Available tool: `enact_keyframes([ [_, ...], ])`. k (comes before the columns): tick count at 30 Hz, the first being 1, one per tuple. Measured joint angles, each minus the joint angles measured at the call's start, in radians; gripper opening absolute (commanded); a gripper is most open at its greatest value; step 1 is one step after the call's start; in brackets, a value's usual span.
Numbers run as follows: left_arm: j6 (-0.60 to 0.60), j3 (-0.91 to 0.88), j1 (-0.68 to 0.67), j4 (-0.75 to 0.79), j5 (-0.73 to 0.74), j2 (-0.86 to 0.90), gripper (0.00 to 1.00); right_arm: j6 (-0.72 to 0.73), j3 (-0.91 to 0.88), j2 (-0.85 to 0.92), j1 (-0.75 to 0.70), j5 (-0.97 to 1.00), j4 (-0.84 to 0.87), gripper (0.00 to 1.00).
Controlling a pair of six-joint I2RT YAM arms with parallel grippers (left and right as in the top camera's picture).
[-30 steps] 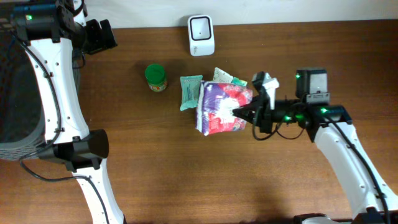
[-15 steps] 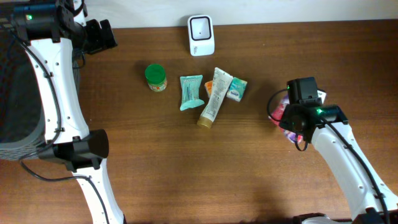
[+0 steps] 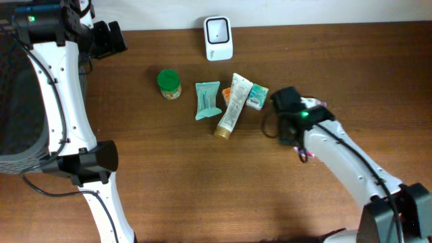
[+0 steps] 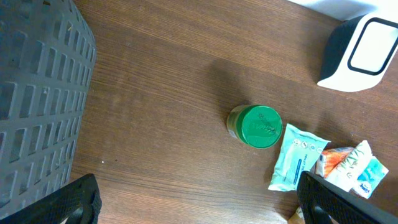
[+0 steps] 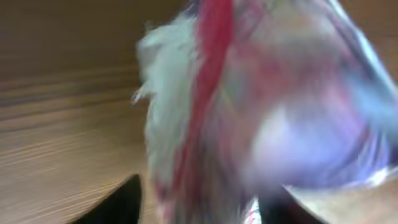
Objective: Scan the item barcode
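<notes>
A: Where's the packet (image 5: 261, 124)?
B: Mostly hidden under the right arm (image 3: 337, 152) from above, right of the tube (image 3: 229, 108). It is a blur filling the wrist view.
A: Held?
B: Can't tell, the right gripper (image 5: 202, 208) is smeared. The left gripper (image 4: 198, 193) gapes wide, empty, beside the basket (image 4: 37, 93).

A motion-blurred plastic packet (image 5: 267, 118), red, white and purple, fills most of the view. Left of the packet lies brown wooden worktop (image 5: 56, 124). Two dark fingertips (image 5: 121, 202) of the right hand (image 5: 199, 211) flank the packet's lower edge; whether they are touching it is unclear.
</notes>
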Motion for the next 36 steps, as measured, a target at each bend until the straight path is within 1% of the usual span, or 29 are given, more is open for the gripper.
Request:
enact_keyframes([
  [1, 0.000, 0.000, 0.000, 0.000, 0.000, 0.000, 0.99, -0.003, 0.026, 0.000, 0.035, -0.018, 0.007, 0.68],
  [4, 0.000, 0.000, 0.000, 0.000, 0.000, 0.000, 0.99, -0.010, 0.086, 0.000, 0.098, -0.102, 0.076, 0.74],
  [5, 0.000, 0.000, 0.000, 0.000, 0.000, 0.000, 0.99, -0.020, 0.108, 0.000, 0.111, -0.139, 0.092, 0.78],
  [7, 0.000, 0.000, 0.000, 0.000, 0.000, 0.000, 0.99, -0.036, 0.179, 0.000, 0.117, -0.234, 0.079, 0.84],
  [9, 0.000, 0.000, 0.000, 0.000, 0.000, 0.000, 0.99, -0.045, 0.231, 0.000, 0.104, -0.266, 0.058, 0.86],
  [10, 0.000, 0.000, 0.000, 0.000, 0.000, 0.000, 0.99, -0.055, 0.259, 0.000, 0.080, -0.276, 0.043, 0.87],
  [12, 0.000, 0.000, 0.000, 0.000, 0.000, 0.000, 0.99, -0.064, 0.273, 0.000, 0.016, -0.288, 0.030, 0.94],
  [13, 0.000, 0.000, 0.000, 0.000, 0.000, 0.000, 0.99, -0.067, 0.273, 0.000, -0.027, -0.295, 0.021, 0.95],
  [16, 0.000, 0.000, 0.000, 0.000, 0.000, 0.000, 0.99, -0.095, 0.274, 0.000, -0.203, -0.390, 0.013, 1.00],
  [20, 0.000, 0.000, 0.000, 0.000, 0.000, 0.000, 0.99, -0.179, 0.275, 0.046, -0.412, -0.642, 0.004, 0.99],
  [21, 0.000, 0.000, 0.000, 0.000, 0.000, 0.000, 0.99, -0.209, 0.275, 0.069, -0.435, -0.689, 0.003, 0.98],
  [22, 0.000, 0.000, 0.000, 0.000, 0.000, 0.000, 0.99, -0.267, 0.274, 0.140, -0.462, -0.783, 0.000, 0.99],
  [23, 0.000, 0.000, 0.000, 0.000, 0.000, 0.000, 0.99, -0.288, 0.274, 0.178, -0.472, -0.814, -0.001, 1.00],
  [24, 0.000, 0.000, 0.000, 0.001, 0.000, 0.000, 0.99, -0.304, 0.274, 0.217, -0.481, -0.849, 0.000, 0.97],
  [25, 0.000, 0.000, 0.000, 0.000, 0.000, 0.000, 0.99, -0.326, 0.273, 0.267, -0.501, -0.900, 0.003, 0.90],
  [27, 0.000, 0.000, 0.000, 0.000, 0.000, 0.000, 0.99, -0.381, 0.270, 0.349, -0.556, -1.025, 0.001, 0.85],
  [28, 0.000, 0.000, 0.000, 0.000, 0.000, 0.000, 0.99, -0.406, 0.268, 0.386, -0.591, -1.091, -0.009, 0.80],
  [32, 0.000, 0.000, 0.000, 0.000, 0.000, 0.000, 0.99, -0.443, 0.233, 0.415, -0.628, -1.145, -0.005, 0.70],
  [33, 0.000, 0.000, 0.000, 0.000, 0.000, 0.000, 0.99, -0.448, 0.206, 0.418, -0.625, -1.160, 0.011, 0.70],
  [35, 0.000, 0.000, 0.000, 0.000, 0.000, 0.000, 0.99, -0.441, 0.181, 0.420, -0.624, -1.170, 0.036, 0.68],
  [36, 0.000, 0.000, 0.000, 0.000, 0.000, 0.000, 0.99, -0.424, 0.170, 0.420, -0.624, -1.171, 0.045, 0.64],
])
